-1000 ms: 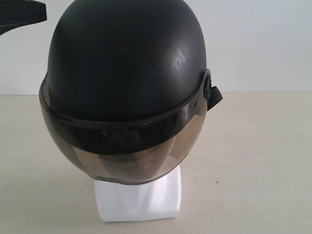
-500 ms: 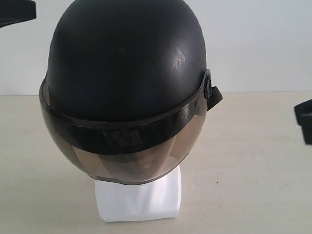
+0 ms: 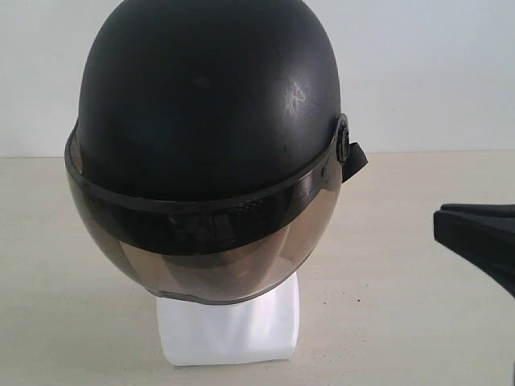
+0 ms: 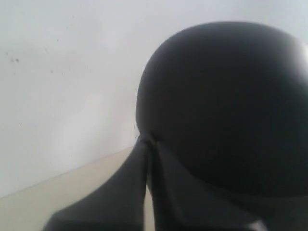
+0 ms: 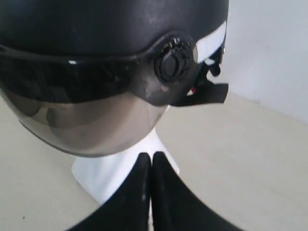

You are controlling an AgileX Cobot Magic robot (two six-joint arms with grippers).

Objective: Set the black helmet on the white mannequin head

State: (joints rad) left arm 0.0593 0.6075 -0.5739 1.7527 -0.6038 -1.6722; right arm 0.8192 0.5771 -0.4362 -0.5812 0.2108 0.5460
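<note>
Helmet (image 3: pixel 209 104) sits upright on the head (image 3: pixel 229 330) — left gripper (image 4: pixel 147 140), clenched empty, is near its shell; right gripper (image 5: pixel 151 158), also clenched, stands apart.

Exterior cam: square on to the visor (image 3: pixel 209 257) of the black helmet (image 3: pixel 209 104), roughly level and close; shell cropped at top. Left wrist cam: right up against the helmet's plain shell, wall (image 4: pixel 62 72) behind. Right wrist cam: close off the helmet's pivot knob (image 5: pixel 172 62) side. Exterior and right wrist share visor, knob and the white mannequin head (image 3: pixel 229 330) base.
</note>
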